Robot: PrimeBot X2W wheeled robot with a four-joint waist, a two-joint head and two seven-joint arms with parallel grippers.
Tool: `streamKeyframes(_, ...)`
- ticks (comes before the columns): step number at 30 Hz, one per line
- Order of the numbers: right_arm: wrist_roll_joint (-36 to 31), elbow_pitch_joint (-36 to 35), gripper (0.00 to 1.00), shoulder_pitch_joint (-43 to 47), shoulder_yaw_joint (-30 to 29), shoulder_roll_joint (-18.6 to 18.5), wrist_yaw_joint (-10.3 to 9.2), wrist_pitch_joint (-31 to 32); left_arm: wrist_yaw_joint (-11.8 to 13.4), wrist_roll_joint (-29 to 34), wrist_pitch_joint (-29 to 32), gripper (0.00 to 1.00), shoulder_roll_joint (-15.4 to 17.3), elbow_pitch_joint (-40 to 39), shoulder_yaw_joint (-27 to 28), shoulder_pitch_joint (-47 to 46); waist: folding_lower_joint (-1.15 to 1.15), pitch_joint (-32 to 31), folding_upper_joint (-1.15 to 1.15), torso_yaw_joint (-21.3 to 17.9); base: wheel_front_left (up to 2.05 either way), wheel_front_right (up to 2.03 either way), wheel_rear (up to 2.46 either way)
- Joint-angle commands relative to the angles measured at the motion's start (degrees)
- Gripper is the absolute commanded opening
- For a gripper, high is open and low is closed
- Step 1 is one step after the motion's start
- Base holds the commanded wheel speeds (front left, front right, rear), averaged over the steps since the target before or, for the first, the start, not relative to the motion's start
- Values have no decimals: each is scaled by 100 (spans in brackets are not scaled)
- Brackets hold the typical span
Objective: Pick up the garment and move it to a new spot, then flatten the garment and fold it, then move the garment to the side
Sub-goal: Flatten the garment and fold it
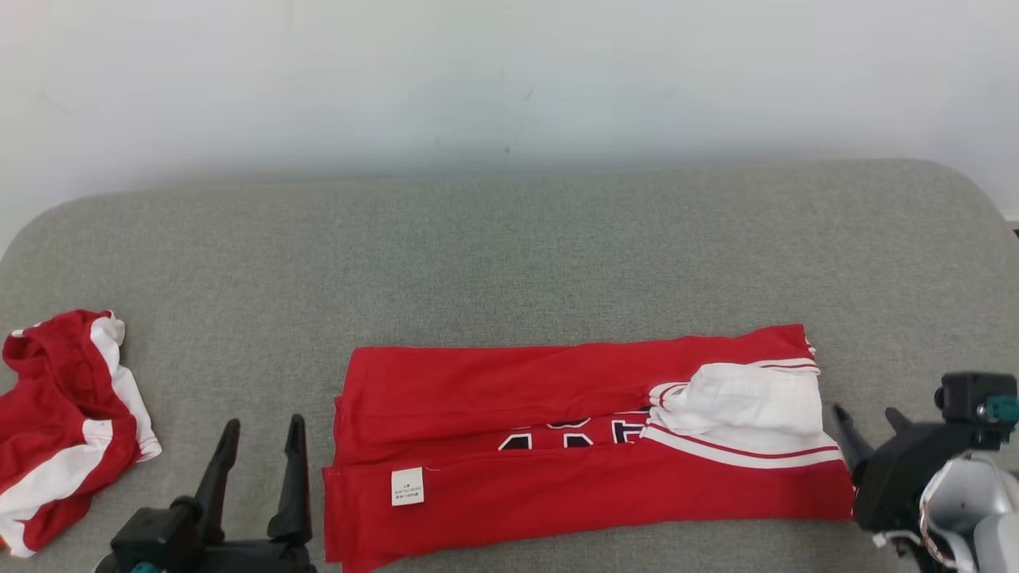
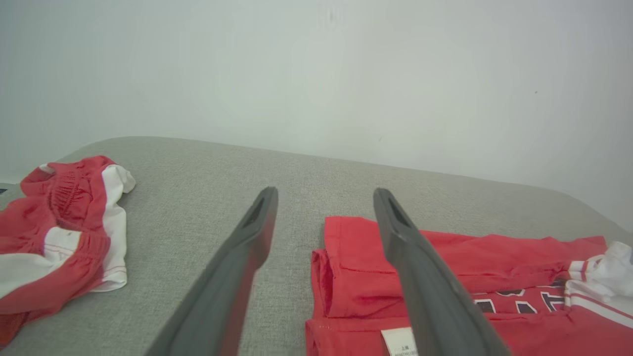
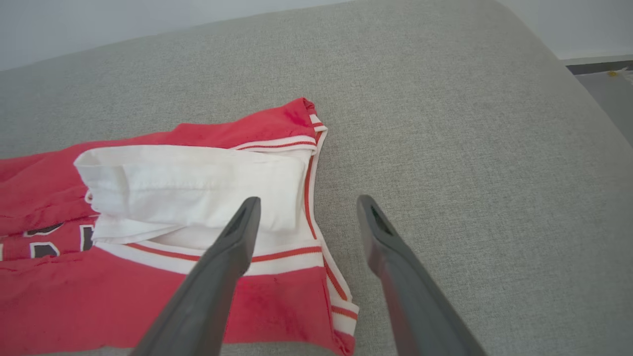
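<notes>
A red garment with white sleeves and dark lettering lies folded into a long strip on the grey cushion, both long sides turned in; it also shows as the garment and the garment in the wrist views. A white label sits near its left end. My left gripper stands open just left of that end, holding nothing. My right gripper is open beside the right end, where the white sleeve is folded over.
A second red and white garment lies crumpled at the cushion's far left edge. The grey cushion stretches bare behind the strip up to a pale wall. Its right edge drops to the floor.
</notes>
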Motion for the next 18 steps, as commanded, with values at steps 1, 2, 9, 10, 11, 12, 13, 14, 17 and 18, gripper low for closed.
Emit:
streamKeyframes(1, 72, 73, 100, -201, -69, -6, -15, 106, -83, 105, -2, 100, -52, -74, 142, 104, 0, 105, 0, 58, 0, 0, 0)
streamKeyframes(2, 75, 144, 100, -281, -98, -26, -15, 174, -113, 173, -2, 100, -91, -107, 197, 156, 0, 136, 0, 80, 0, 0, 0)
streamKeyframes(9, -53, 741, 100, -784, -202, -90, -15, 619, -260, 413, -2, 100, -266, -226, 547, 290, 0, 373, 0, 262, 0, 0, 0)
streamKeyframes(10, -71, 824, 100, -830, -216, -94, -15, 664, -288, 438, -2, 100, -285, -242, 570, 289, 0, 407, 0, 291, 0, 0, 0)
streamKeyframes(11, -70, 916, 100, -870, -223, -81, -15, 710, -292, 456, -2, 100, -303, -251, 600, 306, 0, 429, 0, 312, 0, 0, 0)
streamKeyframes(12, -73, 1012, 100, -909, -215, -76, -15, 761, -318, 476, -2, 100, -318, -257, 621, 323, 0, 460, 0, 333, 0, 0, 0)
streamKeyframes(13, -81, 1081, 100, -945, -185, -86, -15, 798, -333, 488, -2, 100, -332, -266, 642, 321, 0, 488, 0, 352, 0, 0, 0)
streamKeyframes(14, -109, 1156, 100, -978, -189, -107, -15, 809, -341, 503, -2, 100, -340, -262, 662, 319, 0, 518, 0, 373, 0, 0, 0)
streamKeyframes(17, -71, 1305, 100, -1047, -176, -108, -15, 824, -349, 529, -2, 100, -359, -265, 678, 289, 0, 566, 0, 413, 0, 0, 0)
streamKeyframes(18, -38, 1379, 100, -1085, -201, -96, -15, 815, -367, 549, -2, 100, -364, -268, 677, 269, 0, 591, 0, 434, 0, 0, 0)
